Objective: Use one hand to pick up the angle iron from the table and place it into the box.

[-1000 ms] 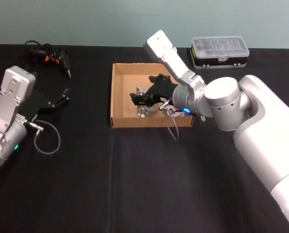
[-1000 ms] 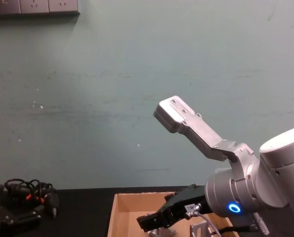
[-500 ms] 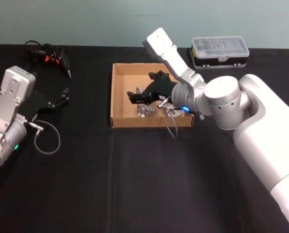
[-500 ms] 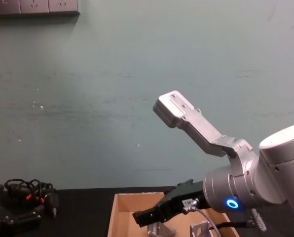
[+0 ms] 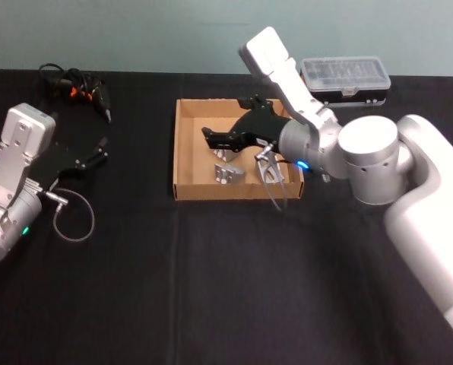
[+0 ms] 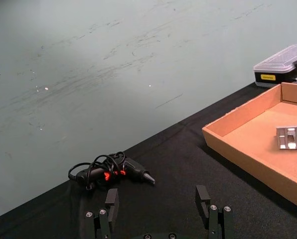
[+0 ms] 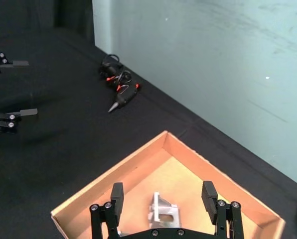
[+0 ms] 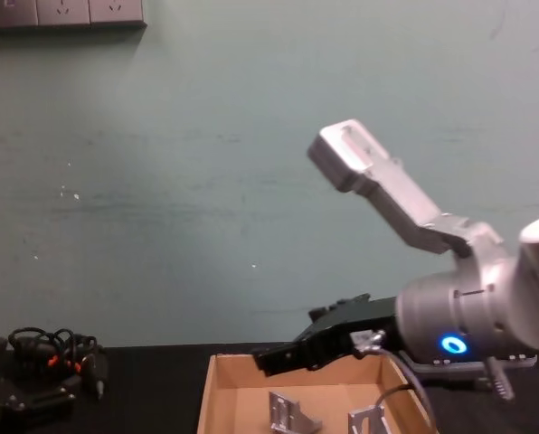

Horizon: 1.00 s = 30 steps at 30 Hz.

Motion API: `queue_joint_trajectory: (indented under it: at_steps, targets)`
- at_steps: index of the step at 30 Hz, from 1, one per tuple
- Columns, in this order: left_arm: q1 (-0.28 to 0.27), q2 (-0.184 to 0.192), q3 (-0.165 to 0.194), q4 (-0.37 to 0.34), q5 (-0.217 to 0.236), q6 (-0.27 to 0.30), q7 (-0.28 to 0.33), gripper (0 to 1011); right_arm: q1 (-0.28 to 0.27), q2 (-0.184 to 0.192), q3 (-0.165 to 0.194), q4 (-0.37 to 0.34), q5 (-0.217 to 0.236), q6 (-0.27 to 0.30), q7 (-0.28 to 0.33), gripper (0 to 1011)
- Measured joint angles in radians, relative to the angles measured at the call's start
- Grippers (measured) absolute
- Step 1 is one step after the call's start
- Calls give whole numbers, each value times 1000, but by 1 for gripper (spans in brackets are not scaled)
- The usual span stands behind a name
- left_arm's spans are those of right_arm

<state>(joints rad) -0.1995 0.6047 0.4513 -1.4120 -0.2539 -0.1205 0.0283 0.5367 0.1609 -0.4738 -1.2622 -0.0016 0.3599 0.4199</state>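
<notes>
I count one box (image 5: 185,152) on my table (image 5: 211,281), three angle irons (image 5: 229,174) inside it, one black case (image 5: 344,78), one cable bundle (image 5: 74,90), and my two grippers (image 5: 223,138).

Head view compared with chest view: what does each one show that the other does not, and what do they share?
Head view alone: the whole left gripper, open over the table at the robot's left, and the black plastic case behind the box. Chest view alone: wall sockets. Shared: the open right gripper above the box, two of the angle irons inside it, and the black cabled tool.
</notes>
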Motion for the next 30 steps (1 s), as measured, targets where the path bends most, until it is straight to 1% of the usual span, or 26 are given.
queue_joint_trajectory:
  at_steps: [2, 3, 6, 8, 11, 12, 18, 23, 24, 28, 30]
  targets:
    - [0, 0, 0, 0, 0, 0, 0, 1012, -15, 13, 10, -24, 8, -1, -1, 1003]
    - [0, 0, 0, 0, 0, 0, 0, 1011, -30, 26, 20, -49, 17, -2, -2, 1003]
    - [0, 0, 0, 0, 0, 0, 0, 1011, -54, 47, 38, -84, 29, -4, -7, 1003]
    - [0, 0, 0, 0, 0, 0, 0, 1011, -88, 78, 62, -124, 44, -10, -15, 1003]
    - [0, 0, 0, 0, 0, 0, 0, 1011, -110, 98, 79, -143, 54, -16, -20, 1003]
    - [0, 0, 0, 0, 0, 0, 0, 1011, -124, 110, 91, -154, 62, -21, -25, 1003]
    - [0, 0, 0, 0, 0, 0, 0, 1011, -163, 143, 127, -178, 85, -38, -38, 1003]
    - [0, 0, 0, 0, 0, 0, 0, 1011, -197, 170, 167, -184, 109, -58, -56, 1003]
    - [0, 0, 0, 0, 0, 0, 0, 1011, -197, 170, 167, -184, 109, -58, -56, 1003]
    - [0, 0, 0, 0, 0, 0, 0, 1011, -220, 182, 193, -182, 123, -69, -73, 1003]
    - [0, 0, 0, 0, 0, 0, 0, 1011, -228, 184, 200, -180, 127, -71, -78, 1003]
